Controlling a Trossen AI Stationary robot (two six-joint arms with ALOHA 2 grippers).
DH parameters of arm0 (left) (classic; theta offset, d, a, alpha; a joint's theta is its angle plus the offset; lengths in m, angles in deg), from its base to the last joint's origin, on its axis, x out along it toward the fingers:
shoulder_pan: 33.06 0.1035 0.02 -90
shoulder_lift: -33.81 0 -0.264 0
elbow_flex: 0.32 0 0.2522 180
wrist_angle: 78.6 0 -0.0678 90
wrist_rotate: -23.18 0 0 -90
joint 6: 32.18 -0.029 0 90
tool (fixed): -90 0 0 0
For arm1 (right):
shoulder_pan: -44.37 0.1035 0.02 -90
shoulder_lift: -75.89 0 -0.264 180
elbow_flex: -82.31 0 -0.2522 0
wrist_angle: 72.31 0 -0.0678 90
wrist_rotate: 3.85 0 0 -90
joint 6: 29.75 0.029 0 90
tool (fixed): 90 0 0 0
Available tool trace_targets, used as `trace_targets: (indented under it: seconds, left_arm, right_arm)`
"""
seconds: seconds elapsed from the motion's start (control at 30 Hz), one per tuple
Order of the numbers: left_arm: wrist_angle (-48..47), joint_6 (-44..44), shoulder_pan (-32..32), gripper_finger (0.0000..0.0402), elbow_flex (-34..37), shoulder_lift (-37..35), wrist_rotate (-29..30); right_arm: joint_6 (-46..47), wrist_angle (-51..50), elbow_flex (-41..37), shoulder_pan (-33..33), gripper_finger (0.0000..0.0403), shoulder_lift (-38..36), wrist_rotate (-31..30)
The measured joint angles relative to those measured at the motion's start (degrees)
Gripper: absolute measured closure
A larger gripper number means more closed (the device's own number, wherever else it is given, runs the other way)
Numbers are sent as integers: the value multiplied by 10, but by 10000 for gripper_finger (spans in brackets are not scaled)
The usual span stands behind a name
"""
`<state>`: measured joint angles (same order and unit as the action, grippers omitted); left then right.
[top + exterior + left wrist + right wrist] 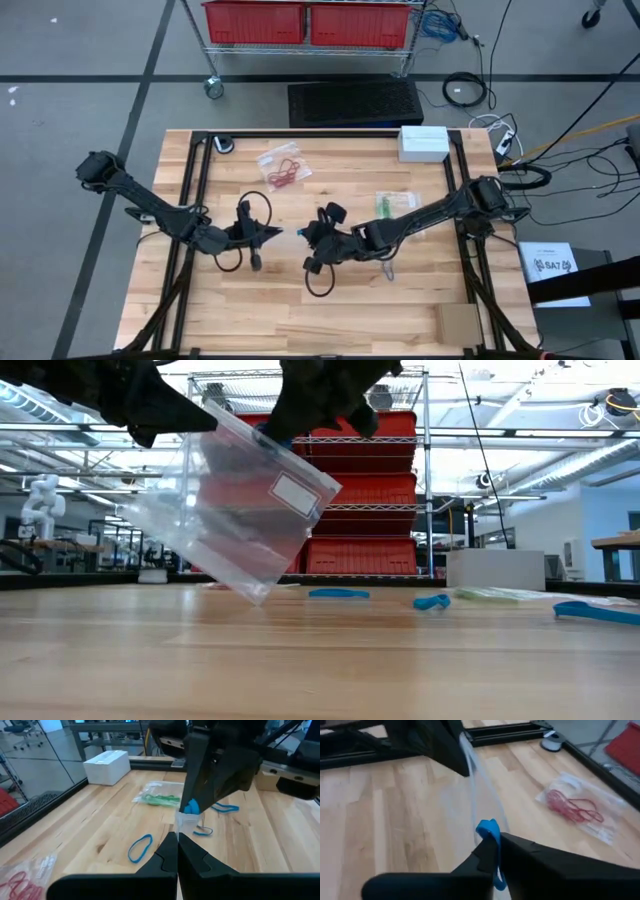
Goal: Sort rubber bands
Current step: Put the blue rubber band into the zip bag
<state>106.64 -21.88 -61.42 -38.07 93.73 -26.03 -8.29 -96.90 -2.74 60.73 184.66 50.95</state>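
Tabletop paper [553, 265] reads "SA7" (bag label [293, 493] blank).

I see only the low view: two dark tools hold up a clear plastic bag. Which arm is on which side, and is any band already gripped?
Observer: From above, the left tool reaches the clear plastic zip bag from the table's left, and the right tool from its right.
Operator: Does the right tool carry something?
Observer: Yes, a thin blue rubber band is pinched at its tip.
Operator: Are any red bands sorted?
Observer: Thin red rubber bands lie inside another clear bag near the table's far edge.
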Motion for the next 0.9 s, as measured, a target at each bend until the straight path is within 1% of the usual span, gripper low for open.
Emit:
trace_targets:
  seconds: [0.07,0.17,0.33,0.47,0.6,0.7,0.77,0.83,0.9]
  left_arm:
    - [0,0,0,402,0,0,-1]
    - [3,-1,0,402,0,0,-3]
    - [2,-1,0,402,0,0,-15]
    - [2,-2,0,402,0,0,-16]
    - [2,-6,0,402,0,0,-16]
    - [2,-19,-3,402,0,0,-16]
    - [8,-23,-5,402,0,0,-16]
    - [42,-40,-8,402,9,0,-16]
    - [82,-63,-12,402,24,0,-18]
  right_arm:
    - [-6,4,0,-5,380,0,17]
    - [-1,4,0,-13,345,0,50]
    - [-14,22,0,-17,284,0,53]
    - [-33,3,23,-15,250,0,53]
    - [-51,-79,69,-4,234,-10,51]
    - [-49,-178,108,10,233,-26,41]
    - [-34,-257,123,23,237,-35,15]
    - [-3,-324,122,35,241,-45,-2]
    - [37,-370,113,46,242,-57,-6]
